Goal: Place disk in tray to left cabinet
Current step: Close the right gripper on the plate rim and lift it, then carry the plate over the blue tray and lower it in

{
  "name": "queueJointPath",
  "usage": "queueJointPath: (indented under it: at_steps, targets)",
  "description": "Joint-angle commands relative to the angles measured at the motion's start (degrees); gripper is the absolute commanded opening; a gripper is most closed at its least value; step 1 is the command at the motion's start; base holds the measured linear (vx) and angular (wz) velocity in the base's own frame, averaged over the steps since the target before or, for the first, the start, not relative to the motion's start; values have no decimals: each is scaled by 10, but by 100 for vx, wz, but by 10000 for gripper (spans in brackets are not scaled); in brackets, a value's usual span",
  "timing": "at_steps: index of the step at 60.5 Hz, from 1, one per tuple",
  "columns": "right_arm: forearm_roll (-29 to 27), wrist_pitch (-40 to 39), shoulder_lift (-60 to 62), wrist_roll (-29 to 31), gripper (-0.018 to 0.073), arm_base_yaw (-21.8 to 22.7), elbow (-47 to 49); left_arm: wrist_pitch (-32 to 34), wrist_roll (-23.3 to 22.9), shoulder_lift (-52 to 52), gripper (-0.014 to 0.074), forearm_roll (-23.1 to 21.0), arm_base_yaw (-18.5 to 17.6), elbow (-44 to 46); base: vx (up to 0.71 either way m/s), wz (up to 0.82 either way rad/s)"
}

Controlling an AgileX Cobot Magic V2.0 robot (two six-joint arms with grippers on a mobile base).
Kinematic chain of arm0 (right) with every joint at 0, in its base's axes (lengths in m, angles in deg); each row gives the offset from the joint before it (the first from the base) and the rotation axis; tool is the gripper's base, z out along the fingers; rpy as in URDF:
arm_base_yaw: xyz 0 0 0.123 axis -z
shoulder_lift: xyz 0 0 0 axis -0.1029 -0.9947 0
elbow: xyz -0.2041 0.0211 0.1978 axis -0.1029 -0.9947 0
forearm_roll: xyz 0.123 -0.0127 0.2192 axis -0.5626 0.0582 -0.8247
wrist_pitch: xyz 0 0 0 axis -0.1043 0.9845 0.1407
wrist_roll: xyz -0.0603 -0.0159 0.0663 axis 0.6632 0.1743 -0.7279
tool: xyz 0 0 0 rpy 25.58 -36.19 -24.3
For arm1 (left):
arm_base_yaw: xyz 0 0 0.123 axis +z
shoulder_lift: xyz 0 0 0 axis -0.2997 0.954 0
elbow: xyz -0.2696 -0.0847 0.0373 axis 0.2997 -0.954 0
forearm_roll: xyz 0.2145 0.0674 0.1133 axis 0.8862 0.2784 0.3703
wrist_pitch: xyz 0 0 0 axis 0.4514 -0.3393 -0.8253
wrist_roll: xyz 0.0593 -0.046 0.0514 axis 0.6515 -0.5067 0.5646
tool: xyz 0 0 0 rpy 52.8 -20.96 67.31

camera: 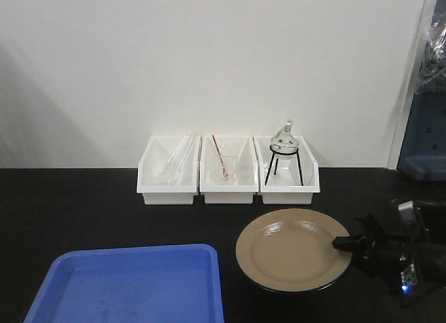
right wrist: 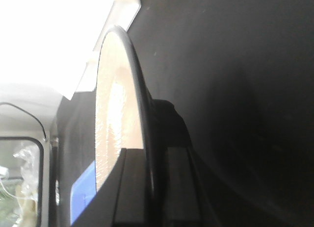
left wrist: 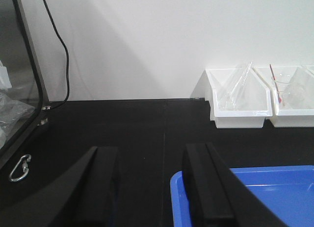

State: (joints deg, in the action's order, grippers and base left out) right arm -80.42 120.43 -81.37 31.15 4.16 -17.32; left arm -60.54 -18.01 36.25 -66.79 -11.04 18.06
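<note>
Counts: one plate (camera: pixel 289 250), one blue tray (camera: pixel 132 284), three white bins (camera: pixel 228 190) | Plate: round, no long axis, tan face up, near level, just right of tray around the middle of the tabletop (camera: pixel 70 204) | Right hand (camera: pixel 343 243): clamped on plate's right rim | Left hand (left wrist: pixel 149 188): fingers spread, holding nothing, high above the table

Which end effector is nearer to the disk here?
Right. The right end effector clamps the disk at its rim, a finger on each face. The left end effector is held open high above the table, away from the disk.
</note>
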Motion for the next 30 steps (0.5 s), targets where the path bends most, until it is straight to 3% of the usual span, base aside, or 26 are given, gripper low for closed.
queueJointPath:
  at_steps: [1,15,30]
  targets:
    - [-65,54,51,3,-4,-26,28,51,-2,1,437,-3,-4,20,0,0]
    - [-65,15,61,-24,-4,-125,97,50,-2,1,437,-3,-4,20,0,0]
    - [-65,-119,59,-40,-4,-256,142,50,-2,1,437,-3,-4,20,0,0]
